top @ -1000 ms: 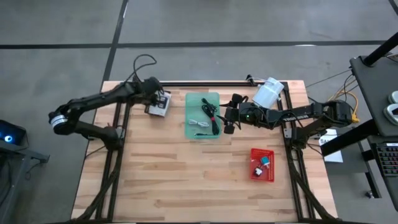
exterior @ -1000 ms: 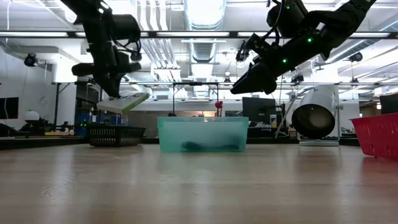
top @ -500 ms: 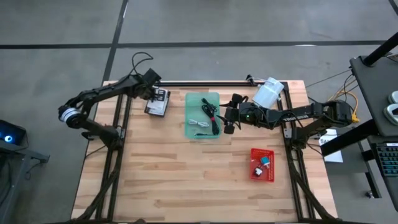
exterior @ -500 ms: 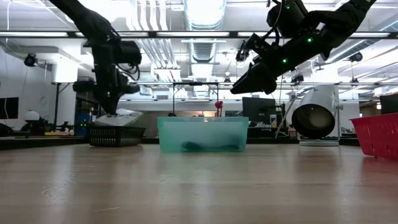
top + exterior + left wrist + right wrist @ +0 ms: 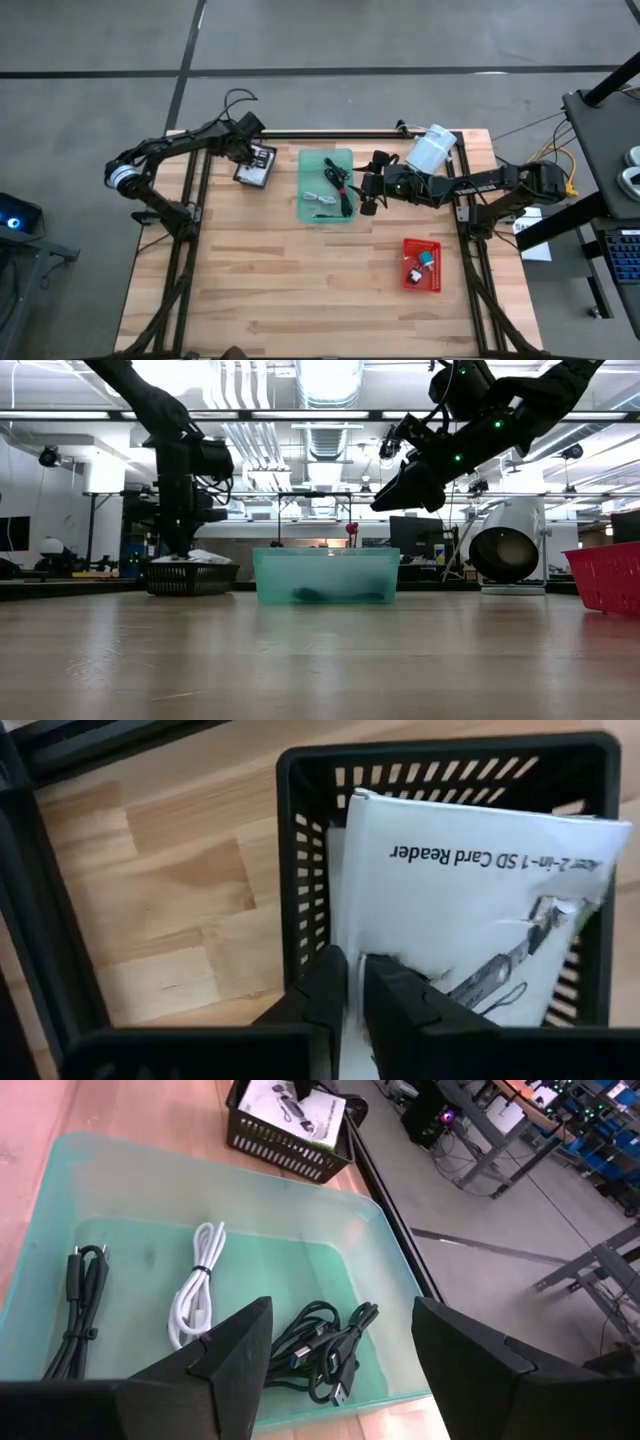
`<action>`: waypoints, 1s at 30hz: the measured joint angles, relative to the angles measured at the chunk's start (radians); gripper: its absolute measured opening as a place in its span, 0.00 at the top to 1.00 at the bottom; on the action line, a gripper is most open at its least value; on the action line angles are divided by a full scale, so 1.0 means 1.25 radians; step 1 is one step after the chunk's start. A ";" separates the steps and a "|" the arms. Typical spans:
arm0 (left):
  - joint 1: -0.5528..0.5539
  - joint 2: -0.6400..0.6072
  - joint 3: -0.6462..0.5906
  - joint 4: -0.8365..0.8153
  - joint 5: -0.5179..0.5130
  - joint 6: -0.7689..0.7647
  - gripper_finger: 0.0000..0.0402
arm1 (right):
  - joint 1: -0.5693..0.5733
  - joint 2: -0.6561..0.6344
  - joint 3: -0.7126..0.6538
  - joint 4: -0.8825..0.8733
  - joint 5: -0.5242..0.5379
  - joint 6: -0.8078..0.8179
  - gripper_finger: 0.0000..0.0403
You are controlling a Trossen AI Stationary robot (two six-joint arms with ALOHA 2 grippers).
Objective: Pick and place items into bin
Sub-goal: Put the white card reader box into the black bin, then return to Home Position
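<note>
A white packet point(image 5: 470, 900) printed "SD Card Reader" lies in a black mesh basket point(image 5: 300, 840) near the table's far left. My left gripper point(image 5: 355, 985) reaches down into that basket point(image 5: 256, 172) and is shut on the packet. A pale green bin point(image 5: 325, 153) at the table's middle holds coiled black cables point(image 5: 325, 1345), a white cable point(image 5: 197, 1285) and another black cable point(image 5: 85, 1295). My right gripper point(image 5: 342, 1320) hovers open above the bin's right side point(image 5: 368, 195), touching nothing. My left gripper pinches the white packet between its two fingers at one edge point(image 5: 356, 960), the side away from the printed title. The fingers come from above, pointing down point(image 5: 183, 540). The packet rests in the basket, its top showing over the rim point(image 5: 200, 557).
A red bin point(image 5: 421, 265) with small things stands near the table's right near side. A large white cylinder point(image 5: 432, 148) lies at the far right. Bare wood spreads across the near half point(image 5: 280, 290). Black frame rails run along both sides.
My left gripper has moved toward the table's far edge and down, carrying the packet from a tilted hang above the black basket into it. The packet now lies in the basket, with the fingers shut on it as before. The right arm has kept still.
</note>
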 joint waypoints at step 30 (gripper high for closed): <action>-0.154 -0.199 0.002 0.099 0.046 0.146 0.73 | 0.000 0.000 0.000 0.000 -0.001 0.000 0.44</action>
